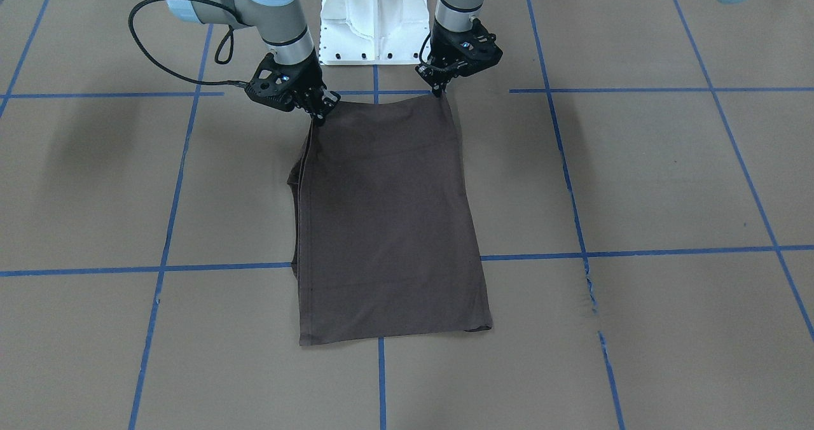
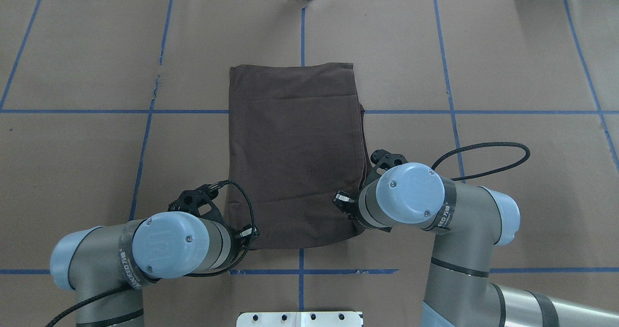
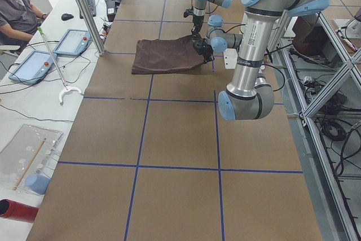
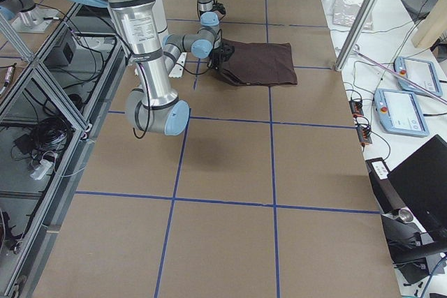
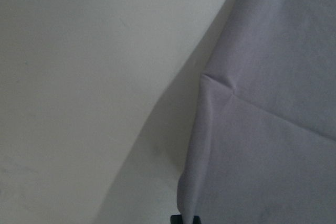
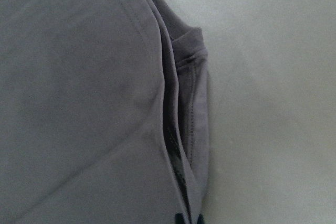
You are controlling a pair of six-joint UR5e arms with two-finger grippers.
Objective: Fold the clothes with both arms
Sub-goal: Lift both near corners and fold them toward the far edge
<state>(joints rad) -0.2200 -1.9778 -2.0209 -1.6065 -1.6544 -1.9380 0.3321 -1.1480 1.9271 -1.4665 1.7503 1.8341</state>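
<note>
The dark brown T-shirt (image 1: 388, 226) lies on the table folded into a narrow upright rectangle; a sleeve edge pokes out on one long side (image 6: 191, 77). It also shows in the overhead view (image 2: 295, 148). My left gripper (image 1: 440, 93) is shut on the shirt's near-robot corner, and the fabric runs up into its fingertips (image 5: 184, 217). My right gripper (image 1: 320, 117) is shut on the other near-robot corner, over the layered edge (image 6: 188, 217). Both corners are lifted slightly off the table. In the overhead view the wrists partly hide both grippers.
The white robot base (image 1: 374, 16) stands just behind the grippers. The table (image 1: 636, 163) is covered in brown paper with blue tape lines. An operator (image 3: 17, 9) and tablets (image 3: 72, 42) are to the sides of the table.
</note>
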